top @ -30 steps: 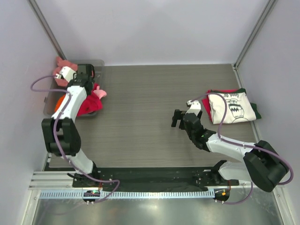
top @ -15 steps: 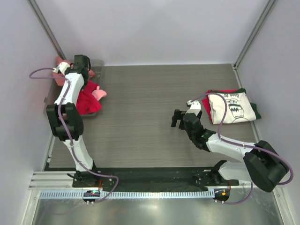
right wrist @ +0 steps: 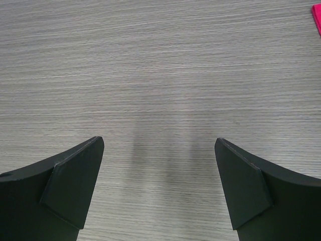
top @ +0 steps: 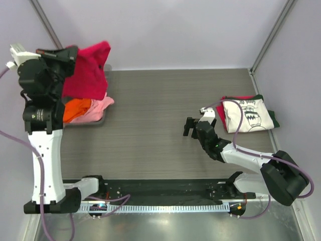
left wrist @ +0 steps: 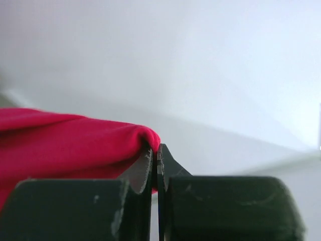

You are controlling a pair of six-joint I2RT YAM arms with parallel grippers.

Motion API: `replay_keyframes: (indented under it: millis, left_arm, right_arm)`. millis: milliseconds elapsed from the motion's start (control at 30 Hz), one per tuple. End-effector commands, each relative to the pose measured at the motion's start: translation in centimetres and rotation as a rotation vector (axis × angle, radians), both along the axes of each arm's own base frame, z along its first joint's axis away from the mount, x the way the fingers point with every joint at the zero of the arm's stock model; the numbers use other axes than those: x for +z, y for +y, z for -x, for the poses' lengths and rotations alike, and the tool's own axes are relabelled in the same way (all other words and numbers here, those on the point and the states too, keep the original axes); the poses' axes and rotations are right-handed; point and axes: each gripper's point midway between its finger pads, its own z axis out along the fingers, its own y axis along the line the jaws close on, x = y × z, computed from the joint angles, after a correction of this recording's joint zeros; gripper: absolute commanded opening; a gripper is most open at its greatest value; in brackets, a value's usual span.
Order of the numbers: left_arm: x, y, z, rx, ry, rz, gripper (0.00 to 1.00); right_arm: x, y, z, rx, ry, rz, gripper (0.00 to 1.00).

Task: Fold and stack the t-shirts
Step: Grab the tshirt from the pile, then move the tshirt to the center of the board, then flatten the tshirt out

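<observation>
My left gripper (top: 74, 51) is raised high at the far left, shut on a crimson-red t-shirt (top: 88, 73) that hangs from it above the bin. In the left wrist view the red cloth (left wrist: 65, 145) is pinched between the closed jaws of that gripper (left wrist: 155, 150). An orange t-shirt (top: 76, 108) and a light pink t-shirt (top: 98, 108) lie in the grey bin (top: 103, 119). At the right lies a folded stack with a cream printed t-shirt (top: 247, 115) on top, red and dark green beneath. My right gripper (top: 189, 126) stands open and empty low over the wood table (right wrist: 160, 75).
Grey walls and metal frame posts bound the table on the left, back and right. The arm bases and a rail run along the near edge. A red cloth edge (right wrist: 317, 17) shows at the right wrist view's top right corner.
My left gripper closed on the red t-shirt in the bin and lifted it high, uncovering the orange and pink shirts. The right arm has not moved.
</observation>
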Motion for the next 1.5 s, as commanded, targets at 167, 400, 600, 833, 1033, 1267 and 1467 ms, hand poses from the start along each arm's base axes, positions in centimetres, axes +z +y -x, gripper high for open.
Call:
replay_keyframes:
  millis: [167,400,600,833,1033,1267,1467]
  left_arm:
    - [7.5,-20.5,2.9,-0.663,-0.216,0.009,0.00]
    - [5.2,-30.5,3.4,-0.911,-0.150,0.001,0.00]
    - [-11.8,-24.5,0.5,-0.582,0.163,-0.118,0.02]
    - [-31.6,-17.8,4.2,-0.372,0.439,-0.181,1.00]
    - [-33.8,-18.5,4.5,-0.496,0.503,-0.446,0.99]
    - [-36.3,-24.1,5.6,-0.645,0.575,-0.676,0.88]
    - [-40.5,-24.5,7.8,-0.657,0.710,-0.823,0.82]
  right_arm:
    - [2.7,-1.8,-0.7,-0.116,-0.104,-0.049,0.99]
    - [4.2,-4.1,0.0,-0.209,-0.167,-0.079,0.99]
    - [4.6,-5.4,0.7,-0.242,-0.196,-0.098,0.98]
    - [4.9,-4.0,1.2,-0.139,-0.219,-0.132,0.89]
    - [4.1,-0.2,0.7,0.051,-0.172,-0.119,0.64]
    - [0.7,2.7,-0.6,0.137,-0.016,-0.050,0.50]
    - [-0.7,3.8,-1.9,0.133,0.109,-0.004,0.48]
